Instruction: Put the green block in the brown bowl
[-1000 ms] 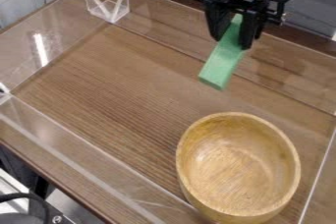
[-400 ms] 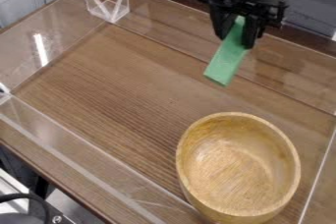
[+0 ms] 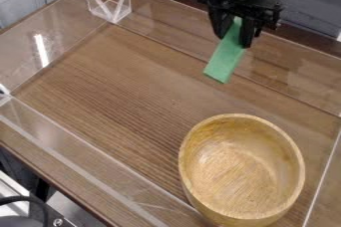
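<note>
The tool grips the green block, hanging tilted above the wooden table, apart from the brown bowl.

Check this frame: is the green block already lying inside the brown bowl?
No. The green block hangs tilted from the pincer above the wooden surface, well apart from the brown bowl, which holds nothing.

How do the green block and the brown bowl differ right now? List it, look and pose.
The green block is a flat, straight-edged bar of bright green; the brown bowl is round, hollow, tan wood with visible grain.
The block is far smaller than the bowl.
The block hangs tilted, its upper end pinched in the tool; the bowl rests upright on the table, free of any grip.
Both are over the same wooden tabletop.
</note>
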Available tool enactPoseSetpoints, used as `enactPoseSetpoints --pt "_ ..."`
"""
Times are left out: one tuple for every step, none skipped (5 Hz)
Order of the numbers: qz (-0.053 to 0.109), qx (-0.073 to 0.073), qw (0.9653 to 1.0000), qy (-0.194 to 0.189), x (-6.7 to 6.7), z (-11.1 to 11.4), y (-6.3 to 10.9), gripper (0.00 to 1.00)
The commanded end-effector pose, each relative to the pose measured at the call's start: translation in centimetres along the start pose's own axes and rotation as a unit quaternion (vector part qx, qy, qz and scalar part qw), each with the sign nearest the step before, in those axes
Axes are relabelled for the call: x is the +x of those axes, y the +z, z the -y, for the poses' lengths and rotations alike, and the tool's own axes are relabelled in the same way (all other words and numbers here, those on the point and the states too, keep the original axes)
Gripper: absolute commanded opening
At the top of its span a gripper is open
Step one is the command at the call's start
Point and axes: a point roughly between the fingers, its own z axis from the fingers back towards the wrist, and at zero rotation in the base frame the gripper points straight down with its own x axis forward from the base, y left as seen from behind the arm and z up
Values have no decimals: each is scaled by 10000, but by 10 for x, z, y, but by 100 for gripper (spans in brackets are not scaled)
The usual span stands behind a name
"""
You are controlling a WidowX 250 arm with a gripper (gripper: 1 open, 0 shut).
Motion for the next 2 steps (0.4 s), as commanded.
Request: enactPoseSetpoints --pt "179 -58 9998 -47 -20 25 18 0" --pt "101 -129 9998 -81 -46 50 26 0"
